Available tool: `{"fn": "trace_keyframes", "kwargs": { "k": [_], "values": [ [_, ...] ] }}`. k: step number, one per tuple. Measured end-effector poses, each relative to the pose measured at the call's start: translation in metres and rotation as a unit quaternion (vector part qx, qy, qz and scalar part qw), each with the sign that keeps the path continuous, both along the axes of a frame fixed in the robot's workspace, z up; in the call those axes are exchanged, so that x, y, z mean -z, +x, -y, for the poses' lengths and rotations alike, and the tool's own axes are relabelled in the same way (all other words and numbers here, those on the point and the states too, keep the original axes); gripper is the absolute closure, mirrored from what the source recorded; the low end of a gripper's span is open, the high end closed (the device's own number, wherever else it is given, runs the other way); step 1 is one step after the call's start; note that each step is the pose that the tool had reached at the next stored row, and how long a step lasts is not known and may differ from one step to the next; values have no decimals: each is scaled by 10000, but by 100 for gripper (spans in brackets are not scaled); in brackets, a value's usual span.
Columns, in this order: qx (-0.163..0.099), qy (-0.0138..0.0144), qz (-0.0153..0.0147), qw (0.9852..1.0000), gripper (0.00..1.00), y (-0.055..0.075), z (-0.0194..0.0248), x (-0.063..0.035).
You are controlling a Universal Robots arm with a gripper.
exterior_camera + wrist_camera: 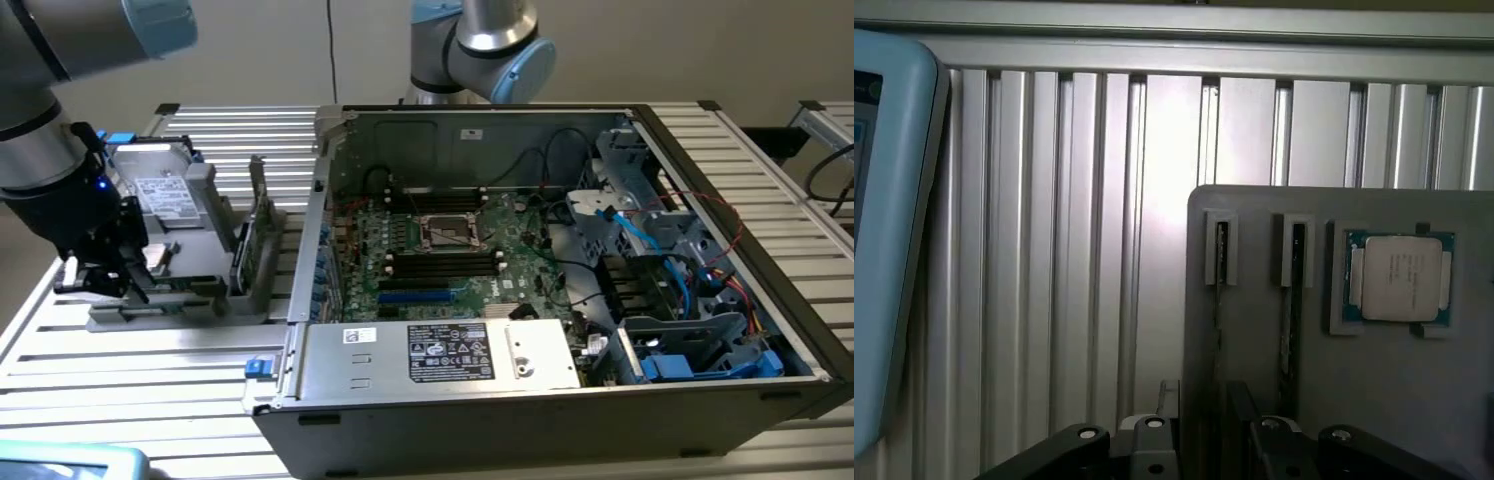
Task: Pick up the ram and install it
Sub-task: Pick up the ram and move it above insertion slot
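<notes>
Operator: Table (134, 390) and its load, biggest first?
Observer: It's a slatted metal table. The open computer case (787, 330) fills its middle, with the motherboard (454, 285) facing up. A grey fixture (160, 322) sits toward the table's edge at the exterior view's left.
Operator: Gripper (104, 280)?
Observer: It hangs over the fixture's near corner on that same side, jaws partly open and holding nothing.
Operator: And the ram (1219, 262)?
Observer: It stands on its edge in a narrow groove close to the fixture's edge. In the wrist view it runs back toward the gripper (1204, 400), roughly in line with the gap. A second groove (1292, 262) lies alongside, then the processor (1399, 278) in its pocket.
Operator: Which step, then?
Observer: The pick, I'd judge, since nothing is gripped yet. It calls for the fingers (1164, 430) to straddle that thin board squarely, clear of the neighbouring groove.
Operator: Any writing?
Observer: There's a white-and-black label (447, 352) on the case's power supply box (334, 375), and faint print on the processor. I can't read either.
</notes>
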State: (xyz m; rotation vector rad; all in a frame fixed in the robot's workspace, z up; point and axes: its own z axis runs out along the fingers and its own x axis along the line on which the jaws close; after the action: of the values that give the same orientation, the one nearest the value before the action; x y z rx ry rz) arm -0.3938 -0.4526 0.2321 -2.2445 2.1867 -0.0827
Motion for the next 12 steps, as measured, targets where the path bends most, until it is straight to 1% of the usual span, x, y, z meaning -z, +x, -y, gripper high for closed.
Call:
{"fn": "trace_keyframes", "kwargs": {
  "k": [3,6,8,10,12],
  "values": [
    [5,8,-1,10000,67,3,-3,54],
    [6,29,-1,10000,67,3,-17,109],
    [9,49,-1,10000,67,3,-28,145],
    [9,80,0,10000,67,3,-38,177],
    [8,99,-1,10000,67,-1,-39,211]
  ]
}}
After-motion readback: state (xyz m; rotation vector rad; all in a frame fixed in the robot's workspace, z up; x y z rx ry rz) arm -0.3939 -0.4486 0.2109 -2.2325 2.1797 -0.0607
